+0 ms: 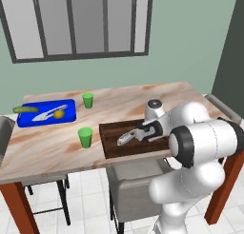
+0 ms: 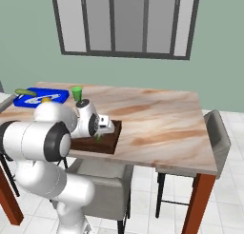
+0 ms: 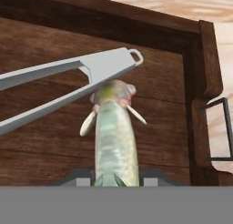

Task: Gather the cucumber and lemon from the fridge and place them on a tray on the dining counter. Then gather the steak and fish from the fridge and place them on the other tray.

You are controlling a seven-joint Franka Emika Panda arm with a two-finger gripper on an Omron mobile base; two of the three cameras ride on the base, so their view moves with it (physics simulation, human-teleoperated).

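My gripper (image 1: 137, 133) is shut on the tail end of a pale grey-green fish (image 1: 125, 138), holding it low over the dark wooden tray (image 1: 108, 150) at the counter's front edge. In the hand view the fish (image 3: 115, 132) points away from my gripper (image 3: 116, 180) above the tray floor, and I cannot tell whether it touches. At the far left a blue tray (image 1: 70, 116) holds the lemon (image 1: 58, 114). The cucumber (image 1: 25, 109) rests on its back left corner. The steak is out of view.
A grey metal utensil (image 3: 73, 75) lies in the wooden tray just beyond the fish. Another one (image 1: 48, 114) lies on the blue tray. Two green cups (image 1: 87, 100) (image 1: 85, 137) stand between the trays. A grey chair (image 1: 136, 185) sits under the counter edge, and another chair (image 2: 217, 133) stands at the right end.
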